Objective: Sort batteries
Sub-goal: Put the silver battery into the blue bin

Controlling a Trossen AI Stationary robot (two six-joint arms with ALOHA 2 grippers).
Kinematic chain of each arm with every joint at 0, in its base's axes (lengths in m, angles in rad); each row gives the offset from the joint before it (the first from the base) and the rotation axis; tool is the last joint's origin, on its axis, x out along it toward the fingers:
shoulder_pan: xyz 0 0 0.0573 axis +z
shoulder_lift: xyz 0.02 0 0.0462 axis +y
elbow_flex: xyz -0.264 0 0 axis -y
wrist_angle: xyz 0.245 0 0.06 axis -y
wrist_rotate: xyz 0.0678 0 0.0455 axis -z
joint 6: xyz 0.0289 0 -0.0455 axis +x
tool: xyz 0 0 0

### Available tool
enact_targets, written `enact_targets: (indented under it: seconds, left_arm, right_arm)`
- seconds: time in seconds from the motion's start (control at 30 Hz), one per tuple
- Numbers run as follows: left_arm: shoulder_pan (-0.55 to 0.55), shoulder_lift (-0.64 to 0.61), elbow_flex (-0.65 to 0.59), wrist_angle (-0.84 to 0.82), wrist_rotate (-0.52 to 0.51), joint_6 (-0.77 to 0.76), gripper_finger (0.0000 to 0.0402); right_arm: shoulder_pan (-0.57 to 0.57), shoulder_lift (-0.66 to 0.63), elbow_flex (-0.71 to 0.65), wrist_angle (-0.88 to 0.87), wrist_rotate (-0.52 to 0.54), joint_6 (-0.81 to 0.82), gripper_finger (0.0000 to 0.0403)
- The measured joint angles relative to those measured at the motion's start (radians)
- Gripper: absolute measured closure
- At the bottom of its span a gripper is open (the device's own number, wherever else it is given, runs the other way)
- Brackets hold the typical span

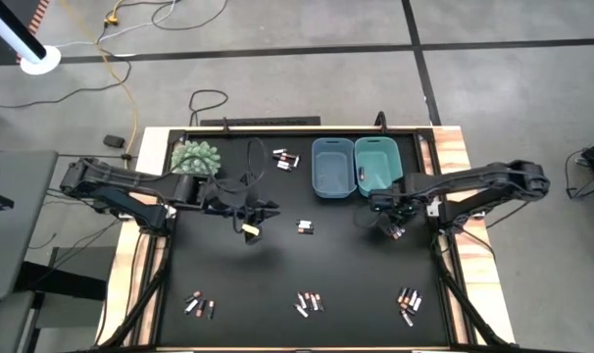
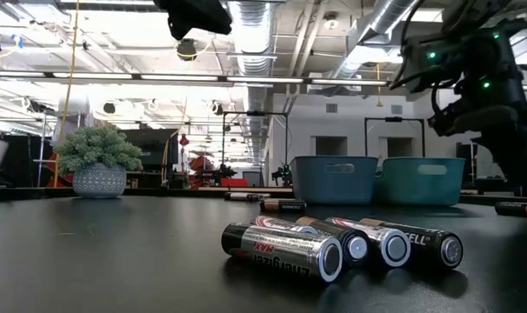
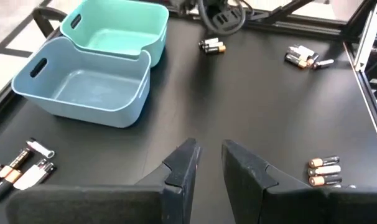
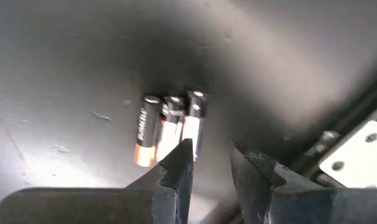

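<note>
High view: the right gripper (image 1: pixel 393 228) is hovering just past the near end of the teal bin (image 1: pixel 377 165), at the table's right side. Directly beneath its tips a small cluster of batteries (image 1: pixel 396 231) is lying, mostly hidden by the tool. The left gripper (image 1: pixel 255 218) is reaching toward table centre, with something pale and small on its body; nothing is showing at its tip. A group of three batteries (image 1: pixel 304 227) is sitting just beyond it, toward the right arm. The right arm is plainly the nearer one to its cluster.

Low view: four batteries (image 2: pixel 342 243) are lying side by side in the foreground, ends toward the camera. Both bins and a potted plant (image 2: pixel 98 163) are standing behind.

Left wrist view: the left fingers (image 3: pixel 182 167) are standing slightly apart with nothing showing between them. The blue bin (image 3: pixel 89 93) is lying ahead and off to one side.

Right wrist view: the right fingers (image 4: pixel 179 163) are parted a little, empty. Three batteries (image 4: pixel 170 127) are lying just ahead of the tips, touching each other, long axes parallel and running straight away from the tool, so roughly in line with the finger gap. The copper-ended one is outermost; the nearest pale one is sitting just in front of one fingertip. In my judgement, the pick is needing a small sideways shift to centre the gap over one cell.
</note>
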Motion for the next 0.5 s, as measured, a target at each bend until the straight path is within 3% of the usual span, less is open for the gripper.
enact_targets:
  seconds: [0.5]
  left_arm:
    - [0.000, 0.001, 0.000, -0.002, 0.000, 0.040, 0.0331]
  right_arm:
    - [-0.036, 0.130, -0.016, 0.070, -0.018, -0.041, 0.0280]
